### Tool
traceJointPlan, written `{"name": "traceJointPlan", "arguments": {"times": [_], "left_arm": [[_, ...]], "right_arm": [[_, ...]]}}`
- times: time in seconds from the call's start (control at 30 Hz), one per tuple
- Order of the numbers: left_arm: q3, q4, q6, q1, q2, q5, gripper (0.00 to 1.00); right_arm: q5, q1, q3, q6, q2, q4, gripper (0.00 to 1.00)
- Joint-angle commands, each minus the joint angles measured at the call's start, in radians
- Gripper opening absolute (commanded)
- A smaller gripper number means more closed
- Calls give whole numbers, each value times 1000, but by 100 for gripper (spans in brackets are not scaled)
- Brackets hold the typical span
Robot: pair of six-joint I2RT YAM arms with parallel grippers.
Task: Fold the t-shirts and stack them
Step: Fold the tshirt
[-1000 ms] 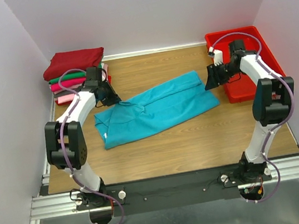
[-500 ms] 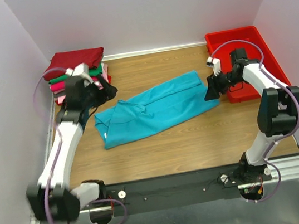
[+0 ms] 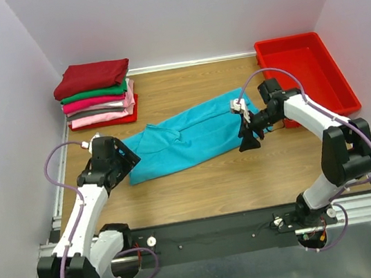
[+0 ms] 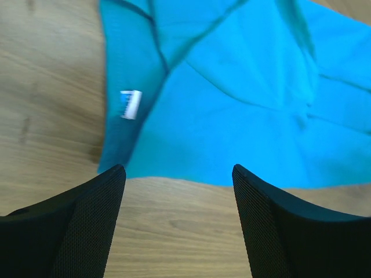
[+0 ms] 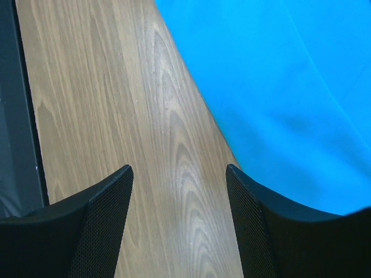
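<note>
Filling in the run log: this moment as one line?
left fingers: open, at near-left edge of teal t-shirt | right fingers: open, at its near-right edge | folded stack: far-left corner

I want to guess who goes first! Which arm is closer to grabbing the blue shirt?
Probably left: the left gripper, open, straddles the edge of the teal t-shirt; the right gripper frames mostly bare table.

Both arms low and bent inward, left end effector [image 4: 177,171] and right end effector [image 5: 178,169] with jaws wide apart.
</note>
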Motion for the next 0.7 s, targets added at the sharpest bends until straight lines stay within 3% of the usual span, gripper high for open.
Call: {"name": "traceJointPlan", "arguments": {"times": [0.0,0.17,0.37,0.5,0.67], "left_arm": [[22,-103,-94,6,89,-172,82],[-9,-20,-97,6,99,-138,81],[25,35,-2,6,211,-78,66],[17,27,23,6,228,-55,64],[16,-29,23,6,156,6,44]], "right_arm": [[-41,-4,-11,-1,-4,16,72],[-39,-4,-23,8,-4,22,72],[-31,-4,-28,11,0,22,72],[-28,-5,-31,10,-7,22,72],[-28,-4,-31,13,-9,21,72]]}}
